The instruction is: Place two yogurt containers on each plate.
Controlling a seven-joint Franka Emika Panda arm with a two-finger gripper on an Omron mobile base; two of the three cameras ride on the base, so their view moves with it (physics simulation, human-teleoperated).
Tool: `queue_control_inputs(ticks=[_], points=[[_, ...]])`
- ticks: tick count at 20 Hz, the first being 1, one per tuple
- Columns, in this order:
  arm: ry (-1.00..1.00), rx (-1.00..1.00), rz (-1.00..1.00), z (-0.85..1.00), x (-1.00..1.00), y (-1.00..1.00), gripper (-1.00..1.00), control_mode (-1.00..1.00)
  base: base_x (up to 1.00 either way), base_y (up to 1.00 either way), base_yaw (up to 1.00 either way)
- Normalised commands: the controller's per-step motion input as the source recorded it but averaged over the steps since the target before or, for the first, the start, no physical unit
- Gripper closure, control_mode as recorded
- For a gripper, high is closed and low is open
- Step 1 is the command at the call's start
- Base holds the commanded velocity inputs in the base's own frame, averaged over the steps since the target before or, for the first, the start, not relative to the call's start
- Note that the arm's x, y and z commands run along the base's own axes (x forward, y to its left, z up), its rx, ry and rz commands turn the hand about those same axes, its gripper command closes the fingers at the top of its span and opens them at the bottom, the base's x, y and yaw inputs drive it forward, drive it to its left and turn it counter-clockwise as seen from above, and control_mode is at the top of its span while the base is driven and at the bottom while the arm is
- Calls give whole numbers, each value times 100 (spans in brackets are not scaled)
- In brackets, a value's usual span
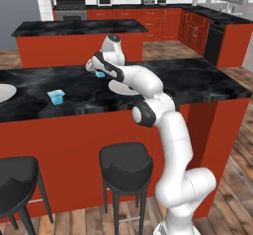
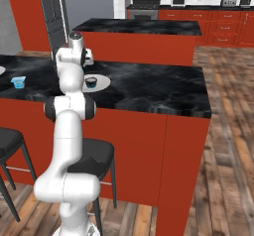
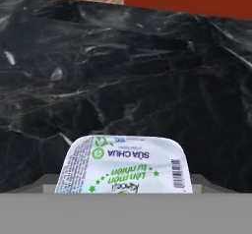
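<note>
From the hand camera I see a yogurt tub sitting right at the bottom of the view, its white printed foil lid facing me, rounded-square in shape with green lettering and a barcode. The pincer's fingertips are hidden, so I cannot tell whether it is clenched on the tub or merely standing around it.

In the left base view the pincer is low over the tabletop, with a bit of light blue tub showing right at it. Just beside it, partly behind the arm, lies a plate, a flat pale disc. In the right base view that plate carries a rounder tub with a dark base.

Well apart to the left sits another light blue tub, squarish with a pale top, alone on the stone. The edge of a second plate shows at the far left.

The tabletop is glossy black marble with grey veining, on red cabinet fronts. Two black padded stools stand below.
</note>
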Motion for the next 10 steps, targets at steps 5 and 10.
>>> queue_control_inputs(ticks=[5, 10], points=[[-2, 0, 0, -3, 2, 1, 100, -100, 0, 0, 0], [-7, 0, 0, -10, -46, -9, 100, -100, 0, 0, 0]])
